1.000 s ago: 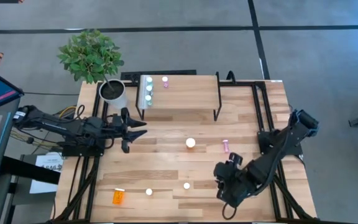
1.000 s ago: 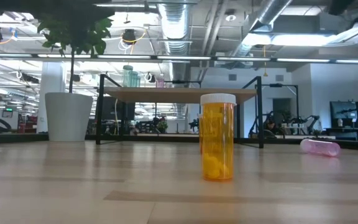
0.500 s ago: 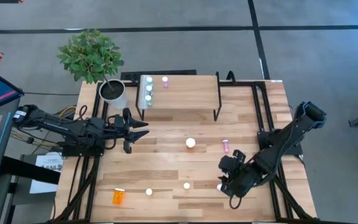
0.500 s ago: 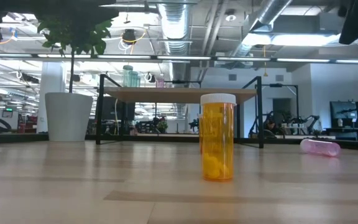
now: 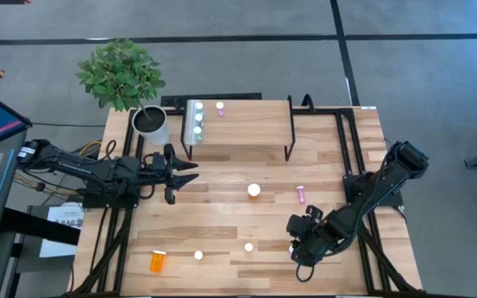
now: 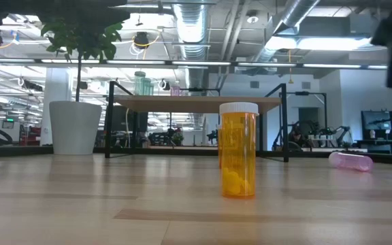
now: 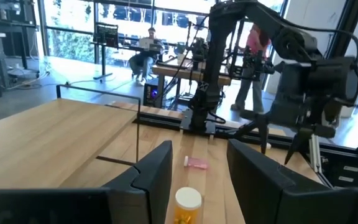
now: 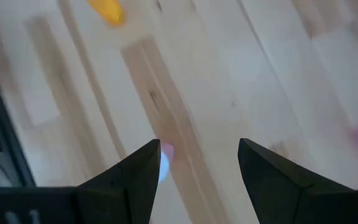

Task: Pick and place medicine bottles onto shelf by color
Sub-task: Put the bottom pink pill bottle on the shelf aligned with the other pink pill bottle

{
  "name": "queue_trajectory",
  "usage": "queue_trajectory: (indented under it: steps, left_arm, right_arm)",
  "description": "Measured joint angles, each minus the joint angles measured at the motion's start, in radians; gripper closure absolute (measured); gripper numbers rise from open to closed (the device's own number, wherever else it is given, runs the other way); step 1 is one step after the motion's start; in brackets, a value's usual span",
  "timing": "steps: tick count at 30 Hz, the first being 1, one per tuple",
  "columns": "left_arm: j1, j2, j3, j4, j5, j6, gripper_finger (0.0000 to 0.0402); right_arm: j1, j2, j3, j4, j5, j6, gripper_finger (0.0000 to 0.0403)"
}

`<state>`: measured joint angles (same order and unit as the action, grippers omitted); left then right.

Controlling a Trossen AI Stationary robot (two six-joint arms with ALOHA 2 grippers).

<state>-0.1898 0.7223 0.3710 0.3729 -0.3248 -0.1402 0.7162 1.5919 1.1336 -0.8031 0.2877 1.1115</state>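
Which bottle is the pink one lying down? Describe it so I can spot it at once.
Start at the shelf at the table's far edge and come toward the right arm. On the bare tabletop in front of the shelf's right end lies the pink bottle, on its side. The orange bottle beside it stands upright.

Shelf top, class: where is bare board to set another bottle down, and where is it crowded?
The shelf is bare from the pink bottle across to its right edge. Its left end is crowded: three teal bottles stand in a column there.
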Motion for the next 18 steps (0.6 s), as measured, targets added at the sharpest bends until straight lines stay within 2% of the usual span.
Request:
queue_trajectory:
  steps: [7,18]
  left_arm:
    - [0.000,0.000,0.000,-0.008,0.001,-0.004,0.0261]
    - [0.000,0.000,0.000,-0.011,0.008,-0.014,0.0260]
  right_arm:
    - [0.009,0.048,0.000,0.020,-0.044,0.014,0.0164]
    - [0.024,0.051,0.000,0.091,-0.063,0.017,0.0164]
